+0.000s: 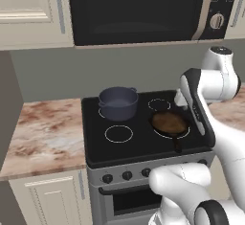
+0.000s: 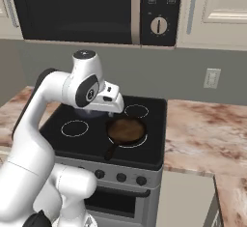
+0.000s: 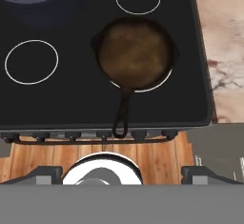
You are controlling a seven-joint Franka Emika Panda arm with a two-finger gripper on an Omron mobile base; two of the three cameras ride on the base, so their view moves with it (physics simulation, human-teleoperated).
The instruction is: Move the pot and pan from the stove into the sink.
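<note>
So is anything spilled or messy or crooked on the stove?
Nothing spilled. The pot stands upright on the back left ring and the pan lies flat on the front right one. The only small thing: the pan's handle reaches past the stove's front edge, over the knobs.

Your robot's arm [image 2: 53,100] is built of glossy white, rounded shell segments, thick and tubular, that swell into bulbous housings at each joint. Dark grey to black bands mark the seams where segments meet: you can see one running as a long dark stripe along the forearm link [image 1: 196,102] in the left base view, and a round dark disc with a small pale mark set in the side of the wrist housing [image 2: 89,92] in the right base view. A flat grey cap tops the uppermost joint [image 1: 221,50]. The white hand block [image 2: 110,100] is boxier, with squared edges.
</note>
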